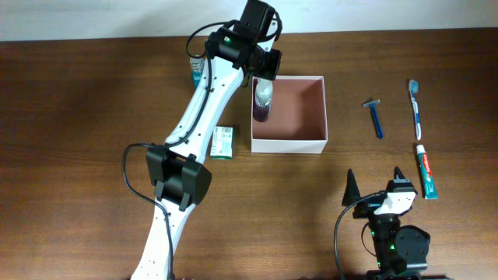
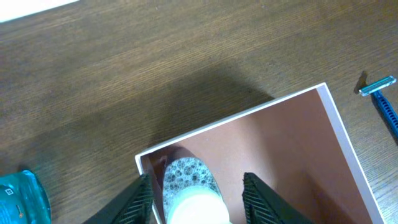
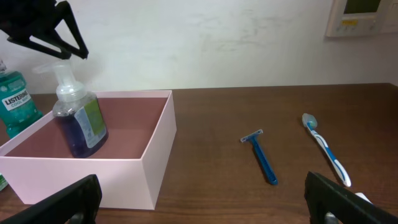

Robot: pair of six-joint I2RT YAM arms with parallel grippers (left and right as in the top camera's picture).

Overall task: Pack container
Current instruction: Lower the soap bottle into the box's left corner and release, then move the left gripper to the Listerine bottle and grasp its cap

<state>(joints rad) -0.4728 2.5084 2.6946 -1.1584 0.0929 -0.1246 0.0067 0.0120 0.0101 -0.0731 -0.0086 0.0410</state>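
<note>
The container (image 1: 289,145) is a square white box with a reddish-brown inside, at the table's middle back. A clear pump bottle (image 1: 263,102) of dark blue liquid stands in its back left corner, slightly tilted. My left gripper (image 1: 265,75) hangs right over the bottle's white pump. In the left wrist view the left gripper (image 2: 196,178) is open, its fingers (image 2: 260,198) on either side of the bottle (image 2: 189,183) with a gap on each side. My right gripper (image 1: 374,176) stands wide open near the front edge, holding nothing. In the right wrist view the bottle (image 3: 79,123) stands free inside the container (image 3: 81,180).
A blue razor (image 1: 376,117), a toothbrush (image 1: 416,108) and a toothpaste tube (image 1: 426,171) lie right of the box. A small green and white carton (image 1: 224,142) lies left of it. A teal mouthwash bottle (image 1: 196,69) stands at the back left.
</note>
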